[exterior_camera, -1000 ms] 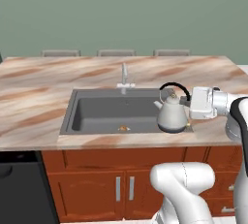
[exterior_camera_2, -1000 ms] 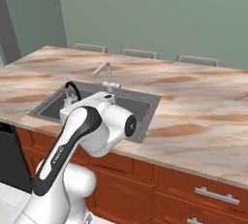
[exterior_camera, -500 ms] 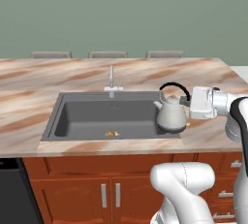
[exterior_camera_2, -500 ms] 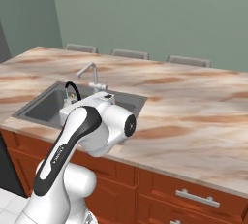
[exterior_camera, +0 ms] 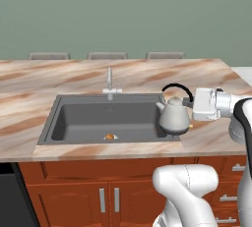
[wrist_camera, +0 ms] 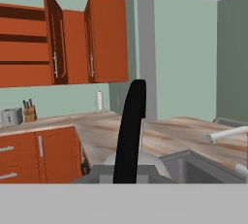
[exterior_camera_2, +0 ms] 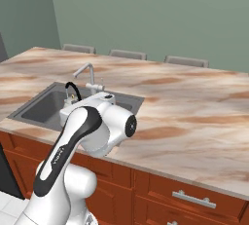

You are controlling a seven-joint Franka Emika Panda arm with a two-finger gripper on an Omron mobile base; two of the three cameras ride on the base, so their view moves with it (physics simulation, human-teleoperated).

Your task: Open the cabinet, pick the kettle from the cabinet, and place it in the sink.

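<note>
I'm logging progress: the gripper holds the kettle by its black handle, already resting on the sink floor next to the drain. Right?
Not quite. The gripper holds the kettle by its black handle, but the left base view shows it held up at the sink's right rim, not resting beside the drain.

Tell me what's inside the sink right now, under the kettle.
The sink basin holds a small orange bit near its front wall. The kettle, gripped by the hand, hangs over the right end and covers that corner of the floor, so nothing there can be checked.

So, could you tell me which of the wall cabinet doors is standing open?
The left cabinet door, swung outward edge-on and baring the shelves; the door to its right is shut.
</note>
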